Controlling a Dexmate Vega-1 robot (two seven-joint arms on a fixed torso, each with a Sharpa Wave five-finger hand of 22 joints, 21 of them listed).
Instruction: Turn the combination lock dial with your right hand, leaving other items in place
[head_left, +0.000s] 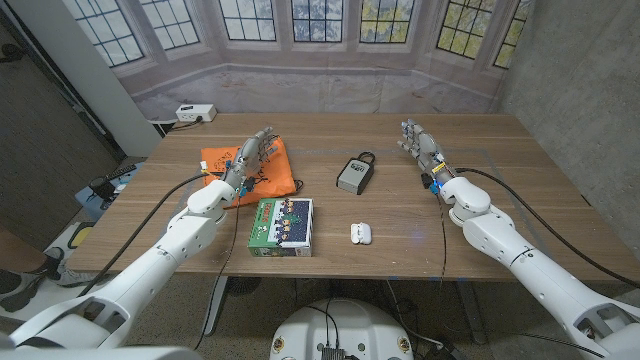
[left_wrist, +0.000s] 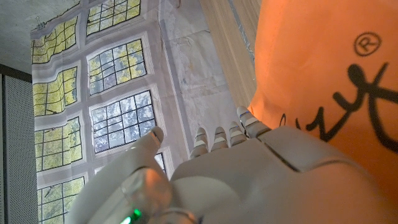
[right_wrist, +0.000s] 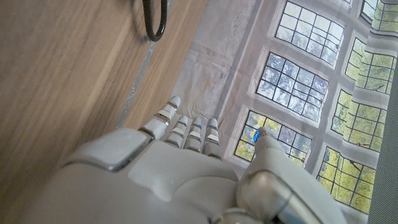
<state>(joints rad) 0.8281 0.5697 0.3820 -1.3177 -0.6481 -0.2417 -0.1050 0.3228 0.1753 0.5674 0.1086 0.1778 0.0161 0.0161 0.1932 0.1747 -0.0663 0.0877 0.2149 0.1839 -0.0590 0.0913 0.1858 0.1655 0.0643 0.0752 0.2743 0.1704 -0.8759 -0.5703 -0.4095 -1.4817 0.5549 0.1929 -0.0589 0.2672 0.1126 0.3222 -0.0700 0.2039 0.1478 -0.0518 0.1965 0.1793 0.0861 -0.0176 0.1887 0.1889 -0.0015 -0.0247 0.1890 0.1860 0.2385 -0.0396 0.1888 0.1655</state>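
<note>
Counts: one table (head_left: 500, 160). One lock (head_left: 353, 174) near its middle, grey body with a black loop. One orange bag (head_left: 275, 172) with black writing, on the left side. One green box (head_left: 282, 224) with a printed picture, near the front edge. One small white case (head_left: 360, 233), right of the box. One white power strip (head_left: 195, 113) was at the table's far left corner. Two robot hands: one left hand (head_left: 250, 156) over the orange bag, one right hand (head_left: 420, 141) on the right side, each with its fingers stretched out and nothing held. Total on the table: four loose items.
</note>
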